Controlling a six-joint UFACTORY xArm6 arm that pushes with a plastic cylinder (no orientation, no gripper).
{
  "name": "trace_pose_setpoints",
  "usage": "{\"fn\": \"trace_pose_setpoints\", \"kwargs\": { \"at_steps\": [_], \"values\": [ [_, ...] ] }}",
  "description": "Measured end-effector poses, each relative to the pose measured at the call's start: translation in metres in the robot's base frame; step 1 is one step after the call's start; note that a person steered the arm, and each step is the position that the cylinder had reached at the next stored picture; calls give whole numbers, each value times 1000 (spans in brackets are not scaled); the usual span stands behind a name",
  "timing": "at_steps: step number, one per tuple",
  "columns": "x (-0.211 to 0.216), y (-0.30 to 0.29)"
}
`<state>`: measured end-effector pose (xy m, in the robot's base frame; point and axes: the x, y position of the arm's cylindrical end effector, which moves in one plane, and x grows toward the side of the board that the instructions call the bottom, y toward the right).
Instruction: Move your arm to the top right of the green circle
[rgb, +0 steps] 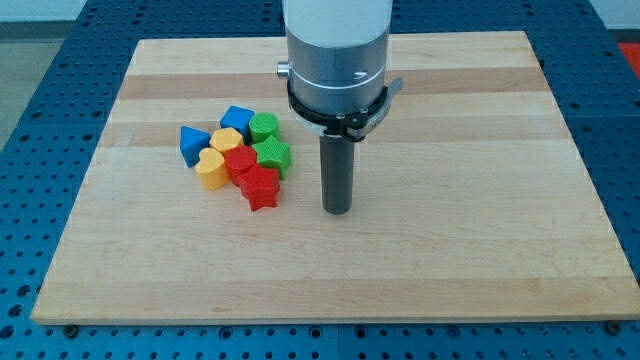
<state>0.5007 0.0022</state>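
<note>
On the wooden bench (450, 250), a dark rod is hanging straight down from a big grey arm (335, 50). It has no claws that open or shut, so the tool is just a stick, and it is holding nothing. The tool's tip (338, 211) is resting on bare wood and is touching no block.

All the blocks are sitting in one tight bunch toward the view's left of the tip. The green circle (264, 126) is sitting at the top right of that bunch. The tip is lying to the view's right of the green circle and lower down, with a gap of bare wood between them.

Just below the green circle, a green star (273, 155) is sitting, and it is one of the blocks nearest the tip. A red star (261, 188) is lying at the bottom of the bunch. A red block (239, 162) is touching it. A blue block (237, 117) is sitting beside the green circle, and a blue triangle (193, 143) is at the far left. A yellow block (226, 140) and a yellow heart (210, 170) are huddling between them.
</note>
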Motion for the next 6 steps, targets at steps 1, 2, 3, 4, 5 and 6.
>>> {"fn": "trace_pose_setpoints", "kwargs": {
  "at_steps": [1,2,3,4,5,6],
  "values": [
    [-1,0],
    [-27,0],
    [-96,-1],
    [-106,-1],
    [-139,-20],
    [-147,-39]
  ]
}}
